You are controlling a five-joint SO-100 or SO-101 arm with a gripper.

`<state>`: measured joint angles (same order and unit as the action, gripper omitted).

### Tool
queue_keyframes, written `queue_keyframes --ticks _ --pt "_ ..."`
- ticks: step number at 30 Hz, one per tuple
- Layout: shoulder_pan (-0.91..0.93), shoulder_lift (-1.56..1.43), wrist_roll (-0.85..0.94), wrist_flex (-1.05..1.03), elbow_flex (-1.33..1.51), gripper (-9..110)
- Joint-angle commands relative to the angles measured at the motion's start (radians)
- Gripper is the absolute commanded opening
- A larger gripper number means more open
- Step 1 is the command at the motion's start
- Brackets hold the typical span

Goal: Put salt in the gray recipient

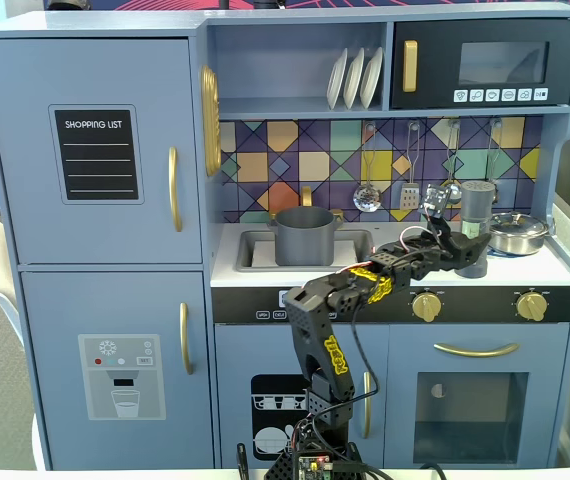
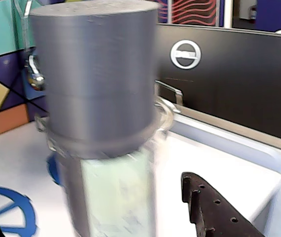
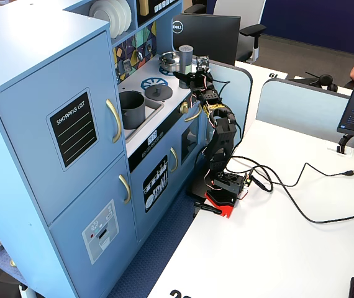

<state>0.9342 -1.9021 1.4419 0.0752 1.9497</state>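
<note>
The salt shaker point(image 1: 478, 205) stands upright on the right of the toy stove top, a tall gray cylinder with a pale green label. It fills the wrist view point(image 2: 98, 89), blurred. My gripper point(image 1: 468, 250) is open with the shaker's lower part between its fingers. In the wrist view the right finger point(image 2: 214, 212) stands clear of the shaker, and the left finger shows only at the bottom left edge. The gray recipient point(image 1: 307, 236) is a dark gray pot sitting in the sink, left of the gripper; it also shows in the other fixed view point(image 3: 131, 108). The shaker point(image 3: 186, 58) and gripper point(image 3: 190, 77) show there too.
A shiny silver lidded pan point(image 1: 518, 232) stands just right of the shaker. A flat gray lid point(image 3: 158, 92) lies on a burner between sink and shaker. Utensils point(image 1: 410, 190) hang on the tiled back wall. A black monitor point(image 2: 229, 74) stands behind the counter.
</note>
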Motion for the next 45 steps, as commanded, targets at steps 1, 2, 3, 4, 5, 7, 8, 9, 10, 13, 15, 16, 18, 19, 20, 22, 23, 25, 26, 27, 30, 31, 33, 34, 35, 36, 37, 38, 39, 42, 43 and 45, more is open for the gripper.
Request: queue_keyframes --ticks 1,2,3,4,5,7,8,9,10,13,15,16,18,19,20,22,23,25,26,27,30,31,33,34,35,36,37,38,39,42,43,45 --pt "-0.018 0.071 -0.015 0.011 -0.169 51" --pt "-0.020 0.094 -0.015 0.011 -0.192 51" --pt "-0.021 0.118 -0.009 0.011 -0.216 51" --pt "-0.023 0.140 -0.006 0.011 -0.241 50" --pt "-0.025 0.163 -0.003 0.011 -0.264 50" --pt "-0.025 0.202 0.005 0.012 -0.310 50" --pt "-0.025 0.221 0.006 0.012 -0.330 50" --pt "-0.025 0.238 0.009 0.012 -0.350 49" --pt "-0.025 0.255 0.011 0.012 -0.370 49" --pt "-0.028 0.302 0.020 0.012 -0.422 48" --pt "-0.031 0.334 0.025 0.012 -0.457 47" --pt "-0.035 0.350 0.025 0.014 -0.476 46" --pt "-0.046 0.383 0.028 0.011 -0.522 35" --pt "-0.052 0.394 0.043 0.008 -0.535 24" --pt "-0.061 0.402 0.055 0.008 -0.545 10" --pt "-0.077 0.407 0.031 0.026 -0.560 0" --pt "-0.083 0.400 0.006 0.043 -0.561 0" --pt "-0.091 0.370 -0.037 0.078 -0.558 0" --pt "-0.094 0.347 -0.055 0.091 -0.558 0" --pt "-0.095 0.316 -0.072 0.095 -0.557 0" --pt "-0.107 0.209 -0.147 0.086 -0.554 0" --pt "-0.117 0.166 -0.184 0.044 -0.554 0" --pt "-0.147 0.078 -0.281 -0.069 -0.554 0" --pt "-0.166 0.040 -0.345 -0.133 -0.554 0" --pt "-0.189 0.002 -0.400 -0.201 -0.552 0" --pt "-0.215 -0.037 -0.459 -0.252 -0.545 0" --pt "-0.249 -0.078 -0.522 -0.278 -0.525 0" --pt "-0.290 -0.117 -0.606 -0.308 -0.508 0" --pt "-0.336 -0.153 -0.689 -0.354 -0.497 0" --pt "-0.489 -0.230 -0.951 -0.492 -0.485 0" --pt "-0.541 -0.242 -1.032 -0.535 -0.485 0" --pt "-0.635 -0.252 -1.220 -0.586 -0.488 0"
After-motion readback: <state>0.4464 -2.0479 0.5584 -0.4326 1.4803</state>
